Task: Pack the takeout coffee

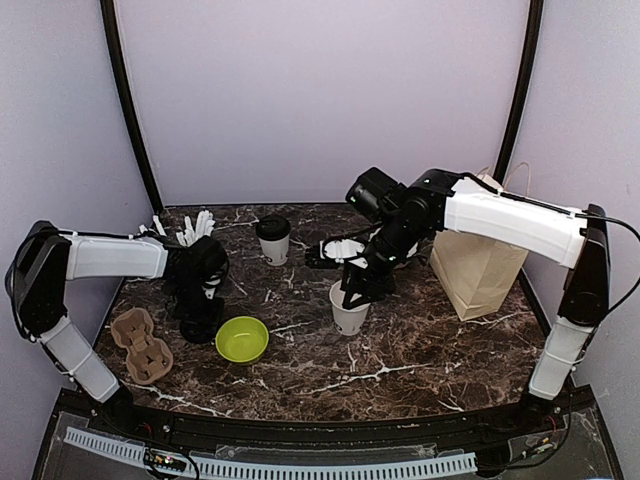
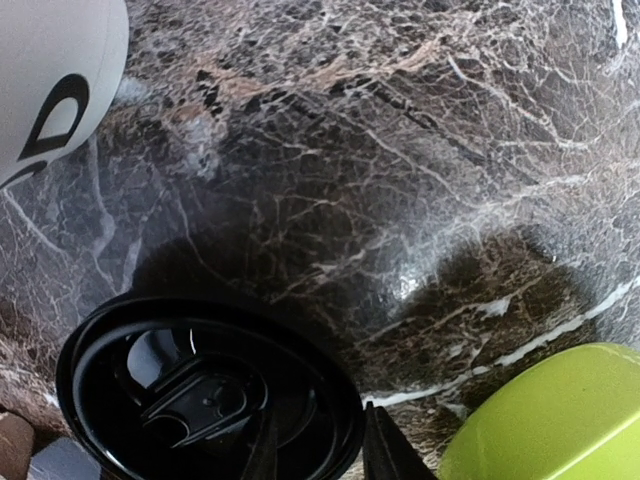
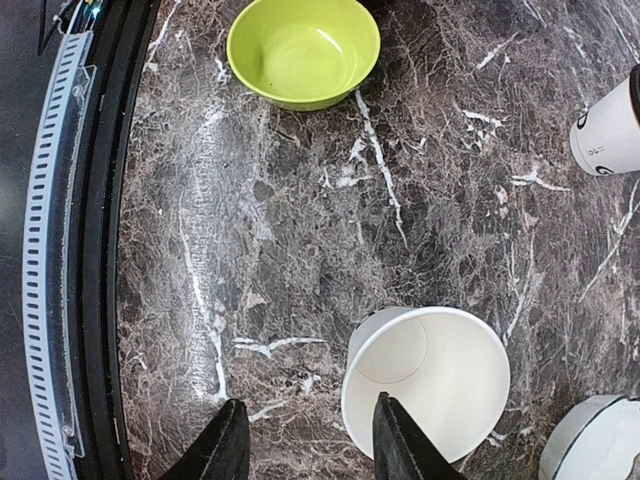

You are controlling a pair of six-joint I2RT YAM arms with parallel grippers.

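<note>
One white takeout cup (image 1: 273,241) with a black lid stands at the back middle; it also shows at the right edge of the right wrist view (image 3: 610,130). A second white cup (image 1: 348,312) stands open, without a lid, at mid table. My right gripper (image 1: 357,292) hangs open over it; one finger (image 3: 395,440) is above its rim (image 3: 440,390) and the other is outside to the left. A loose black lid (image 2: 200,390) lies on the table by the left gripper (image 1: 200,312). Its part-open fingers (image 2: 385,455) straddle the lid's rim.
A lime-green bowl (image 1: 242,338) sits just right of the lid. A brown cardboard cup carrier (image 1: 140,345) lies front left. A white cup of straws (image 1: 195,230) stands at the back left. A brown paper bag (image 1: 478,268) stands right. A white round object (image 1: 345,250) sits behind the open cup.
</note>
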